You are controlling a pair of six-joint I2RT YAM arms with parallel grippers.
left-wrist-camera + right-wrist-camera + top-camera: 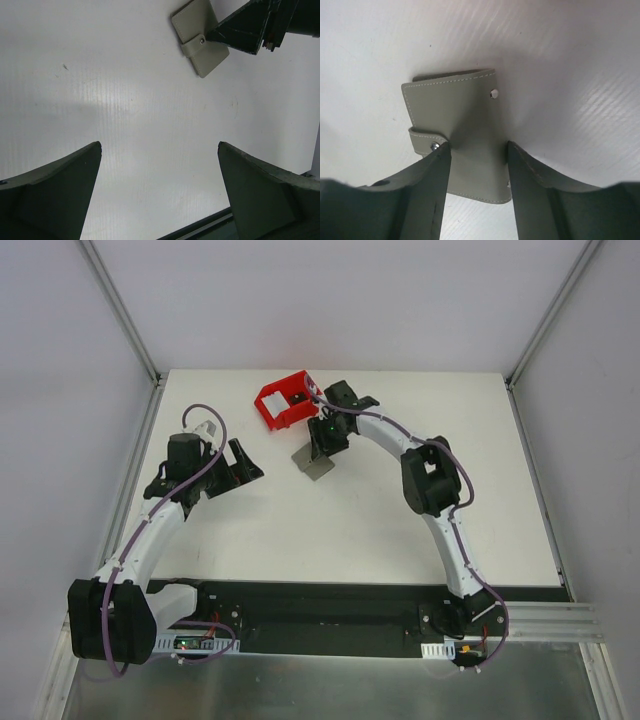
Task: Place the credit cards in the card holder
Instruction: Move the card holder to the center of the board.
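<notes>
While the right gripper [477, 146] hangs open-jawed over the grey card holder [452, 107], flat near the red bin [283, 405], and the left gripper [159, 150] gapes idle, the holder looks light, pliable, best pinched edgewise.

The card holder [318, 464] lies on the table [350, 530] before the bin [285, 403].

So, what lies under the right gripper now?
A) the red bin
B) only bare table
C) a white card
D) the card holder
D: the right wrist view shows the card holder lying flat just below the right gripper, whose jaws stand apart over it.
</notes>
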